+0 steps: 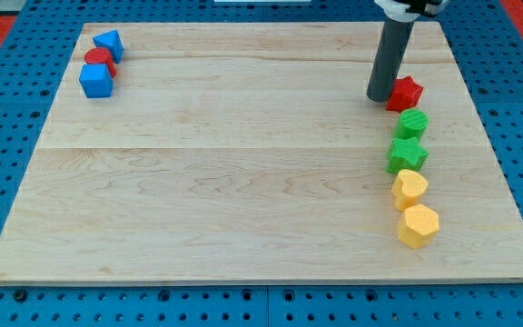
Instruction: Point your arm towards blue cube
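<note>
The blue cube [96,80] lies near the board's top left corner. A red cylinder [99,60] touches it from above, and a blue triangular block [109,43] sits above that. My tip [379,96] rests on the board at the view's upper right, far from the blue cube and just left of a red star block [406,93].
A column of blocks runs down the right side below the red star: a green cylinder-like block [413,123], a green star [407,154], a yellow heart block and a yellow hexagonal block [409,189]. The wooden board [243,163] lies on a blue perforated table.
</note>
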`<state>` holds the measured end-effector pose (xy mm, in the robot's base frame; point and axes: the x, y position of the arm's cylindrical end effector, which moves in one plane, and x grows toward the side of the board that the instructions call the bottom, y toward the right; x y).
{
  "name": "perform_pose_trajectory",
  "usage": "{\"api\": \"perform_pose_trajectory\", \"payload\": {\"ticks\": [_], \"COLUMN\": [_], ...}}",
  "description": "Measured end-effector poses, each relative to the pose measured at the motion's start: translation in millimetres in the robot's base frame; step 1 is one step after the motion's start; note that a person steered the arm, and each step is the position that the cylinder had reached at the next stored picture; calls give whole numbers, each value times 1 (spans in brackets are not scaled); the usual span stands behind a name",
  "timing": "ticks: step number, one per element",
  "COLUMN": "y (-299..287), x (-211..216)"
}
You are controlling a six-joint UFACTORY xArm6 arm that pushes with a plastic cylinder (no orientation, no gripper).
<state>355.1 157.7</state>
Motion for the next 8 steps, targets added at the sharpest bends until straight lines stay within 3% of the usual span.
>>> {"api": "perform_pose_trajectory", "payload": {"ticks": [1,2,5,7,8], "y": [-4,-53,-266,-447,-463], "x": [-4,-4,43,44,25]}}
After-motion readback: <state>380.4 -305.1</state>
